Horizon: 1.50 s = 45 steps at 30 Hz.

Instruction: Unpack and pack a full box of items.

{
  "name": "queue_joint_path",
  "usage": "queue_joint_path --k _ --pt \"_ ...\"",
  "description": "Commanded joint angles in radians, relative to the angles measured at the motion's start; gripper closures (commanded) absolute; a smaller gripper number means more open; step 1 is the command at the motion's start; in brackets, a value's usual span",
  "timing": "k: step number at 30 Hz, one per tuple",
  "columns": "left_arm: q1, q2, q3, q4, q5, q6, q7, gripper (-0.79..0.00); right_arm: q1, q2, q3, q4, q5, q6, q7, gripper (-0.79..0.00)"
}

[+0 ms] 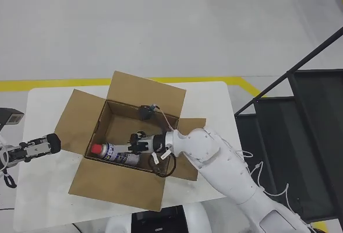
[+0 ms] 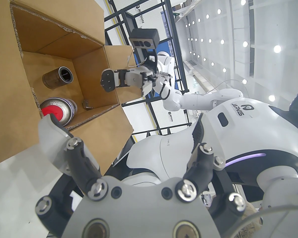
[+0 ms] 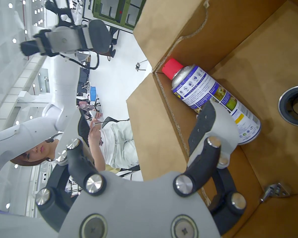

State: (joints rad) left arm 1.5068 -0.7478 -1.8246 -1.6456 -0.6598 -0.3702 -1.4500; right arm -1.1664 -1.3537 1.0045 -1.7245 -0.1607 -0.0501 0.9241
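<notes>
The right gripper point(image 1: 136, 143) hung open above the box point(image 1: 81, 116), over the can point(image 1: 114, 152) lying there. Closing would pinch air instead of the can. The left gripper point(image 1: 48, 144) waited open nearby.

I see fine print, too small for me to read, on the label of the spray can point(image 3: 208, 92), and lettered signs point(image 2: 139, 14) hanging farther back.
</notes>
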Motion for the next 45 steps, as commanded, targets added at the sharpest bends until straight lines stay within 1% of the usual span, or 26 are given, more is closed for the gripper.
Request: queue_joint_path --k 1,5,9,13,16,18,22,25,28,30,33,39,42,45 --pt "0.0 0.0 0.0 0.0 0.0 0.0 0.0 -0.785 -0.038 0.013 0.061 -0.054 0.042 -0.008 0.028 -0.785" --pt "0.0 0.0 0.0 0.0 0.0 0.0 0.0 -0.785 -0.109 0.035 0.165 -0.138 0.099 -0.021 0.067 -0.785" --pt "0.0 0.0 0.0 0.0 0.0 0.0 0.0 -0.785 -0.169 0.052 0.253 -0.194 0.143 -0.041 0.073 -0.785" --pt "0.0 0.0 0.0 0.0 0.0 0.0 0.0 -0.785 -0.219 0.066 0.341 -0.23 0.213 -0.049 0.08 -0.785" --pt "-0.002 0.0 -0.001 -0.021 0.025 0.016 0.032 -0.785 -0.258 0.078 0.417 -0.245 0.274 -0.043 0.103 -0.785" --pt "-0.013 0.001 -0.015 -0.006 0.025 0.022 0.036 -0.785 -0.283 0.086 0.468 -0.249 0.302 -0.036 0.12 -0.785" --pt "-0.036 0.006 -0.058 0.06 0.0 0.033 0.02 -0.785 -0.331 0.1 0.547 -0.244 0.329 -0.037 0.148 -0.785" --pt "-0.047 0.014 -0.091 0.105 0.039 0.043 -0.008 -0.785 -0.366 0.108 0.592 -0.236 0.341 -0.045 0.156 -0.785" --pt "-0.061 0.019 -0.102 0.159 0.057 0.041 -0.04 -0.785 -0.397 0.115 0.639 -0.215 0.349 -0.058 0.149 -0.785" --pt "-0.078 0.025 -0.087 0.184 0.089 0.063 -0.063 -0.785 -0.415 0.12 0.675 -0.196 0.355 -0.07 0.143 -0.785" --pt "-0.112 0.032 -0.067 0.221 0.133 0.055 -0.055 -0.785 -0.44 0.127 0.716 -0.179 0.348 -0.087 0.135 -0.785" --pt "-0.168 0.043 -0.041 0.329 0.18 0.007 -0.007 -0.785 -0.478 0.138 0.771 -0.151 0.338 -0.111 0.114 -0.785" --pt "-0.191 0.044 0.009 0.373 0.213 -0.002 0.002 -0.785 -0.487 0.143 0.772 -0.132 0.325 -0.113 0.112 -0.785" --pt "-0.214 0.037 0.075 0.426 0.211 -0.026 0.026 -0.785 -0.493 0.145 0.747 -0.112 0.305 -0.117 0.107 -0.785"
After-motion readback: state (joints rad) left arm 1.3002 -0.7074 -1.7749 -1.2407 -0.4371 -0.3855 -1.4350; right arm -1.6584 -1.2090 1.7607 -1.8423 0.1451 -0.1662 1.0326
